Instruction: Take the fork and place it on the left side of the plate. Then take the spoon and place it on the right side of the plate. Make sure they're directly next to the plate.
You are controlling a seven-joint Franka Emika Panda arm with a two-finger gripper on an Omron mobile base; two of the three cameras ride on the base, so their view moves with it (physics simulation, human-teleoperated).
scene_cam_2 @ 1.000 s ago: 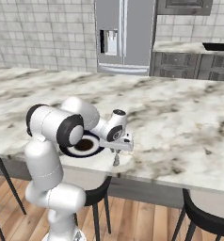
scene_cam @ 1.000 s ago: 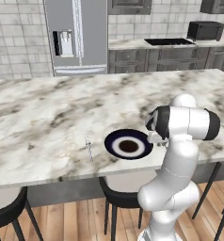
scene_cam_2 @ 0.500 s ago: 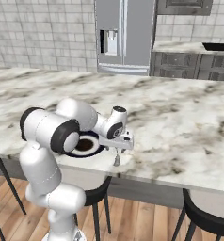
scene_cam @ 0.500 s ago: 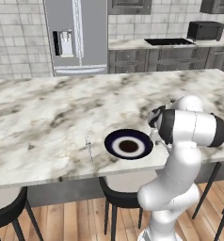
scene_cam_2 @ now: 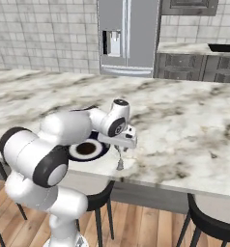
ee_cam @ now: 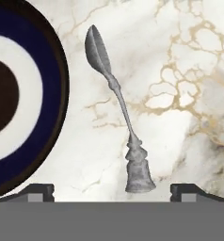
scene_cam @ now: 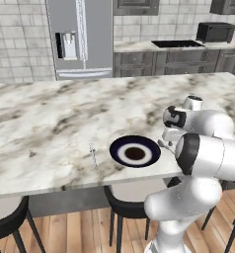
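Gripper [ee_cam: 112, 192]: jaws spread wide, grasping nothing, poised directly above the spoon.
Spoon [ee_cam: 117, 110]: flat on the marble counter [ee_cam: 180, 70], just beside the plate's right rim, not touching it.
Plate [scene_cam: 135, 151]: near the counter's front edge.
Fork [scene_cam: 93, 155]: on the counter left of the plate, a small gap between them.

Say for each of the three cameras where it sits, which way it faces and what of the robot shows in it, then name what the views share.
Left base view: behind the arm's left, facing forward and down over the counter; fork, plate, white arm lower right.
Right base view: behind its right; arm lower left, end effector above the spoon.
Hand view: on the hand, facing down; spoon beside the plate's rim, open finger tips at bottom.
Shared: the plate shows in all three; the spoon does too, partly hidden in the left base view.
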